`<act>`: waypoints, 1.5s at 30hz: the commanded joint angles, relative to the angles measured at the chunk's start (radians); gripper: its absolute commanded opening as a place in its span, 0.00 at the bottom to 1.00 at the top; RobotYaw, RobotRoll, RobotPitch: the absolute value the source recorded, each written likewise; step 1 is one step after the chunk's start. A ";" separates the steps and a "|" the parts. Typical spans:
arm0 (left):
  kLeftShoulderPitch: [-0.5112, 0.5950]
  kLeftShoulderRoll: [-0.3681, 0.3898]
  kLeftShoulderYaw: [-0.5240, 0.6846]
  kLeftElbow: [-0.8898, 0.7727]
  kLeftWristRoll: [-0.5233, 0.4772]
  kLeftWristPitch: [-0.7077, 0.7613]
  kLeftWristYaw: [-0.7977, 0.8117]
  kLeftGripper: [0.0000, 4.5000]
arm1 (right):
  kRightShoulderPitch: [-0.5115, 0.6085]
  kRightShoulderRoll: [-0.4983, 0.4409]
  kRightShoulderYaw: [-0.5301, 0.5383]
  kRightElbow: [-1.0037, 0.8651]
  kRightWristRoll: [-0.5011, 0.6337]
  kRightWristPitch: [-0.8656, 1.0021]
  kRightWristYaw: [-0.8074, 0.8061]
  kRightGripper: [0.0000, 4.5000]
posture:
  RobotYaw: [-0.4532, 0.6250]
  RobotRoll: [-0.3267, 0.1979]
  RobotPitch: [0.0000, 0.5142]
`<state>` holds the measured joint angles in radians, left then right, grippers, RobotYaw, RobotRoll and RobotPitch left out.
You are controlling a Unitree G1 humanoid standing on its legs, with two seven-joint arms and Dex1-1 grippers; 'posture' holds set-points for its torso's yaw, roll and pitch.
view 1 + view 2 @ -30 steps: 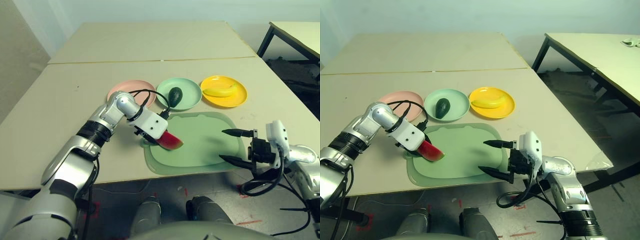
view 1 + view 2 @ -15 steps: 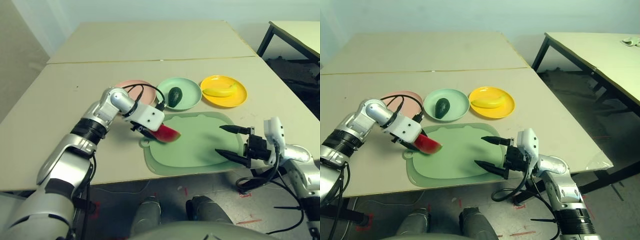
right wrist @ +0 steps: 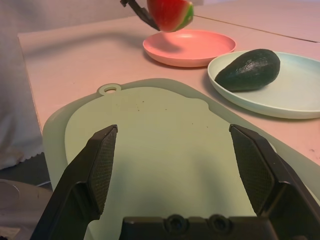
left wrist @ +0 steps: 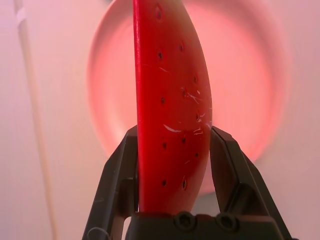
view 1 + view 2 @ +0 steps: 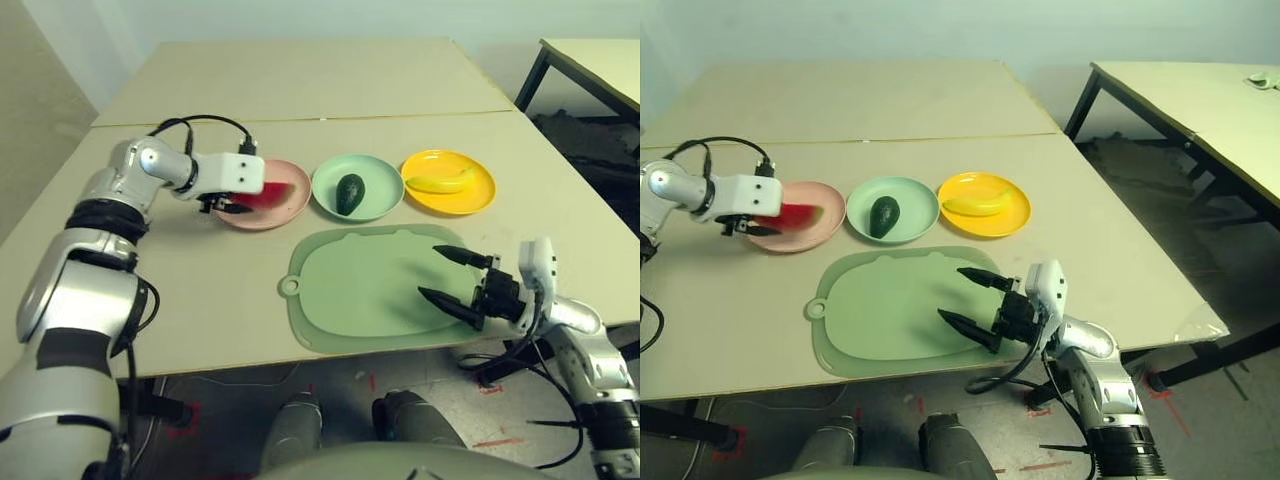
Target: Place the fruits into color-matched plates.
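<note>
My left gripper point(image 5: 252, 196) is shut on the red watermelon wedge point(image 5: 276, 191) and holds it just above the pale pink plate point(image 5: 292, 209). In the left wrist view both fingers point(image 4: 121, 172) clamp the wedge point(image 4: 170, 110) over the pink plate point(image 4: 255, 75). The dark green avocado point(image 5: 349, 192) lies in the mint green plate point(image 5: 386, 198). The yellow banana point(image 5: 438, 182) lies in the yellow plate point(image 5: 474, 196). My right gripper point(image 5: 431, 272) stands open and holds nothing, low over the right front part of the cutting board point(image 5: 360, 290).
The pale green cutting board with its ring tab point(image 5: 288, 288) lies near the table's front edge. A second table point(image 5: 300, 80) adjoins at the back. Another table point(image 5: 600, 70) stands to the far right. A black cable point(image 5: 200, 125) loops over my left wrist.
My left gripper has carried the watermelon wedge from the cutting board's left edge back and left to above the pink plate. The right gripper has crept a little further over the board, still open.
</note>
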<state>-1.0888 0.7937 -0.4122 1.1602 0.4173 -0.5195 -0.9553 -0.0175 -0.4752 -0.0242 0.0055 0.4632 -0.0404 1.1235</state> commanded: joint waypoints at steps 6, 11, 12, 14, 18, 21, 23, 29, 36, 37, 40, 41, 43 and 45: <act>0.010 -0.098 -0.001 0.072 0.040 0.025 0.136 0.46 | -0.017 -0.016 0.031 0.005 -0.041 -0.016 0.011 1.00 | 0.41 0.62 0.07; 0.013 -0.128 0.002 0.079 0.040 0.035 0.138 0.46 | -0.012 -0.019 0.042 -0.023 -0.044 -0.009 0.005 1.00 | 0.40 0.62 0.08; 0.013 -0.129 0.001 0.080 0.043 0.037 0.140 0.46 | -0.011 -0.020 0.043 -0.026 -0.043 -0.008 0.003 1.00 | 0.40 0.62 0.08; 0.012 -0.130 0.001 0.083 0.045 0.043 0.143 0.46 | -0.007 -0.023 0.042 -0.027 -0.042 -0.009 0.003 1.00 | 0.40 0.62 0.09; 0.002 -0.130 0.001 0.090 0.052 0.060 0.155 0.67 | -0.001 -0.024 0.041 -0.015 -0.045 -0.013 0.005 1.00 | 0.41 0.62 0.09; -0.002 -0.132 0.008 0.091 0.046 0.070 0.150 0.92 | -0.002 -0.020 0.045 -0.009 -0.048 -0.015 0.004 1.00 | 0.41 0.62 0.10; 0.000 -0.129 0.008 0.088 0.045 0.068 0.146 1.00 | -0.006 -0.016 0.047 -0.005 -0.049 -0.016 0.001 1.00 | 0.41 0.62 0.10; 0.012 -0.114 0.015 0.081 0.038 0.057 0.140 1.00 | -0.001 0.001 0.035 0.000 -0.042 -0.009 -0.028 1.00 | 0.41 0.62 0.10; 0.101 -0.130 0.192 -0.026 -0.169 0.076 0.095 1.00 | 0.032 0.011 -0.032 0.055 -0.068 -0.097 -0.111 1.00 | 0.40 0.62 0.12; 0.135 -0.143 0.234 -0.074 -0.221 0.094 0.093 1.00 | 0.041 0.014 -0.041 0.063 -0.071 -0.113 -0.122 1.00 | 0.40 0.62 0.13; 0.308 -0.203 0.373 -0.366 -0.418 0.250 0.107 1.00 | 0.088 0.027 -0.069 0.047 -0.060 -0.141 -0.156 1.00 | 0.40 0.62 0.15; 0.364 -0.217 0.405 -0.471 -0.463 0.308 0.119 1.00 | 0.103 0.028 -0.077 0.038 -0.056 -0.147 -0.162 1.00 | 0.41 0.62 0.16; 0.517 -0.258 0.477 -0.749 -0.563 0.439 0.182 1.00 | 0.149 0.019 -0.097 0.020 -0.050 -0.171 -0.162 1.00 | 0.42 0.62 0.17; 0.659 -0.295 0.522 -0.981 -0.633 0.535 0.239 1.00 | 0.182 0.002 -0.121 0.042 -0.073 -0.243 -0.152 1.00 | 0.43 0.62 0.18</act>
<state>-0.4688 0.5055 0.0732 0.3196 -0.1562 -0.0630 -0.7566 0.1524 -0.4584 -0.1128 0.0426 0.4017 -0.2340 0.9667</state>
